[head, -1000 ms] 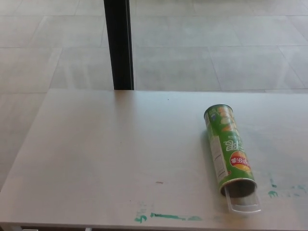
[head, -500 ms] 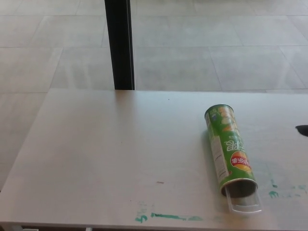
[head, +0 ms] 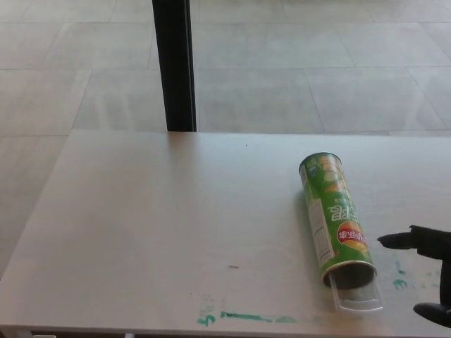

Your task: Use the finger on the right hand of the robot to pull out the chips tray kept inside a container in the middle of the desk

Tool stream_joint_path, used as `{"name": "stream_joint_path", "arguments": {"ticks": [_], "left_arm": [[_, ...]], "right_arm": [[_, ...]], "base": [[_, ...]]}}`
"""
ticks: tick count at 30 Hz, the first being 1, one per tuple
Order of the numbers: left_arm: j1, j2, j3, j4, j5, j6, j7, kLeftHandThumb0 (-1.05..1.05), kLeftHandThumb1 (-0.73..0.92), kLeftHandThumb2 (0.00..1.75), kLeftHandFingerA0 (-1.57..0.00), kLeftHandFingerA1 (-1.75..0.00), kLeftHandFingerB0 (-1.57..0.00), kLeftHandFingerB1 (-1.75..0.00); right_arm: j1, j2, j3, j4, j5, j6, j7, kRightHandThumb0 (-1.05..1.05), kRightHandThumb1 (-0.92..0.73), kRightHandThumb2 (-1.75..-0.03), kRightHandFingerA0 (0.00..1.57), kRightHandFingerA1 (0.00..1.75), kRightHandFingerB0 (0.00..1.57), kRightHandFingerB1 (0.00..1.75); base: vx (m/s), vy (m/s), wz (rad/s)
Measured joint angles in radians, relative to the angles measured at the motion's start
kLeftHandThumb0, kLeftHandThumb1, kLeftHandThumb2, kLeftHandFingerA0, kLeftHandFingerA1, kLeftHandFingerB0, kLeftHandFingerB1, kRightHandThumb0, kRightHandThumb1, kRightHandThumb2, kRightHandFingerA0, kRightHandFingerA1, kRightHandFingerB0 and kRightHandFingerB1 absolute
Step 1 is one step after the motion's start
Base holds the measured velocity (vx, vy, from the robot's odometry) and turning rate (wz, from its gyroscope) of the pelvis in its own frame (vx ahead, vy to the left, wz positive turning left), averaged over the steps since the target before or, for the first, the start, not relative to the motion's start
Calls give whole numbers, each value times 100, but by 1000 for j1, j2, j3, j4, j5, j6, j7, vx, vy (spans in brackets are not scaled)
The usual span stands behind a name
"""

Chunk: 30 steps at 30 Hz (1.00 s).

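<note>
A green chips can (head: 334, 215) lies on its side on the white desk (head: 155, 232), right of centre, its open mouth toward the near edge. A clear plastic tray (head: 358, 298) pokes a short way out of that mouth. My right hand (head: 430, 271) comes in at the lower right edge, just right of the can's mouth and apart from it. One black finger (head: 398, 240) points left toward the can and another fingertip (head: 431, 313) shows lower down; the hand holds nothing and its fingers are apart. My left hand does not show.
Green paint marks (head: 243, 317) run along the desk's near edge, with more (head: 405, 282) by the right hand. A black post (head: 175, 67) stands behind the desk's far edge. Tiled floor lies beyond.
My right hand has come into view from the right edge and moved left toward the can's open end. The can and tray have not moved.
</note>
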Motion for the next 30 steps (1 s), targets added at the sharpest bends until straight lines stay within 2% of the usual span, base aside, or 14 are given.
{"name": "stream_joint_path", "arguments": {"ticks": [2, 3, 6, 8, 9, 10, 11, 16, 20, 21, 27, 28, 29, 30], "left_arm": [[1, 0, 0, 0, 0, 0, 0, -38, 75, 63, -47, -41, -36, -36], [1, 0, 0, 0, 0, 0, 0, -39, 75, 62, -47, -41, -37, -36], [3, 0, 0, 0, -1, 0, 0, -40, 74, 62, -49, -42, -37, -36], [4, 0, 0, 0, -1, 0, 0, -39, 76, 62, -47, -42, -36, -36], [4, 0, 0, 0, -1, 0, 0, -40, 75, 62, -48, -43, -37, -36], [4, 0, 0, 0, -1, 0, 0, -40, 75, 62, -48, -43, -37, -36], [5, 0, 0, 0, -1, 0, 0, -39, 75, 62, -48, -42, -37, -36], [3, 1, 0, 3, -1, 0, 0, -39, 75, 62, -48, -43, -37, -36], [2, 2, 0, 6, -2, 0, -1, -38, 76, 62, -46, -43, -36, -36], [2, 3, 1, 6, -3, 0, -3, -39, 75, 62, -48, -43, -37, -36], [8, 9, 0, -4, -4, 0, -5, -40, 75, 62, -48, -42, -37, -36], [8, 11, -1, -5, -4, 0, -6, -39, 75, 62, -46, -43, -37, -36], [9, 13, -2, -9, -4, 0, -7, -37, 76, 62, -48, -42, -37, -36], [12, 16, -2, -16, -4, 0, -7, -37, 76, 62, -48, -43, -37, -36]], "right_arm": [[-11, -6, 20, 13, -23, -3, -2, -15, -50, -56, 83, 132, 41, 36], [-17, -10, 33, 22, -39, -6, -4, -17, -54, -58, 76, 138, 37, 35], [-44, -30, 70, 47, -84, -13, -8, -25, -49, -66, 81, 127, 37, 41], [-61, -42, 92, 61, -111, -18, -12, -19, -55, -58, 75, 137, 37, 35], [-70, -47, 103, 69, -124, -20, -13, -27, -51, -67, 78, 129, 36, 41], [-77, -53, 112, 76, -135, -22, -14, -27, -51, -67, 78, 129, 36, 41], [-89, -60, 126, 86, -152, -25, -16, -18, -53, -57, 78, 134, 41, 36], [-133, -78, 179, 141, -221, -47, -39, -18, -53, -58, 77, 139, 39, 37], [-164, -78, 216, 178, -268, -68, -62, -22, -52, -56, 81, 127, 44, 36], [-171, -78, 226, 188, -286, -77, -72, -18, -54, -57, 77, 135, 41, 36], [-206, -78, 275, 223, -361, -107, -121, -19, -56, -56, 76, 136, 39, 36], [-211, -78, 282, 230, -371, -111, -129, -21, -57, -59, 73, 138, 36, 36], [-217, -78, 291, 238, -383, -115, -139, -29, -53, -70, 76, 126, 34, 43], [-223, -78, 300, 242, -395, -117, -144, -19, -58, -57, 75, 136, 38, 36]], "base": [[0, 0, 0], [0, 0, 0], [0, 0, 0], [0, 0, 0], [0, 0, 0], [0, 0, 0], [0, 0, 0], [0, 0, 0], [0, 0, 0], [0, 0, 0], [0, 0, 0], [0, 0, 0], [0, 0, 0], [0, 0, 0]]}}
